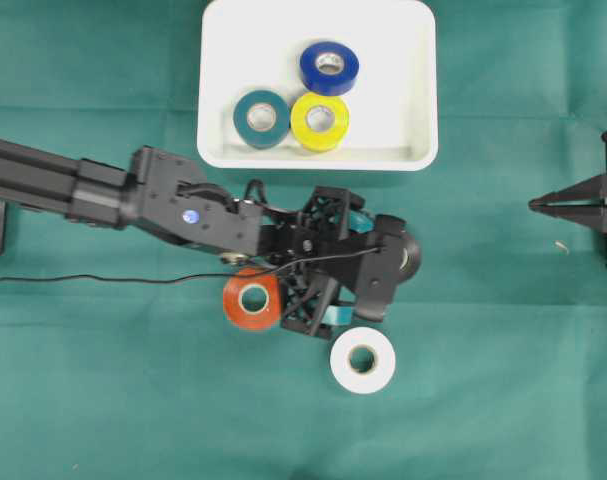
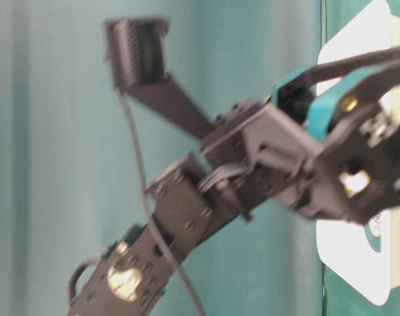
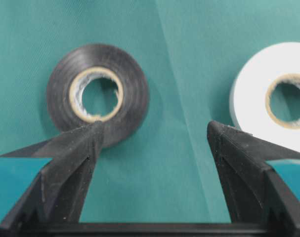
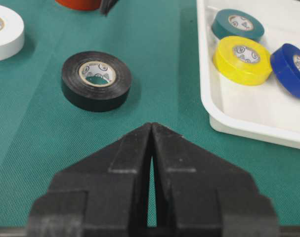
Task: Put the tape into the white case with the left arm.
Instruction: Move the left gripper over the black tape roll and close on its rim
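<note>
Here the left tool (image 3: 152,133) gapes empty between black tape (image 3: 97,94) and white tape (image 3: 276,94); right tool (image 4: 150,129) clenched.

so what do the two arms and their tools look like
Both are black. The left arm has boxy links, a thin black cable and a small blue light; its tool has pointed fingers with teal bands. The right tool is plain black, without teal.
</note>
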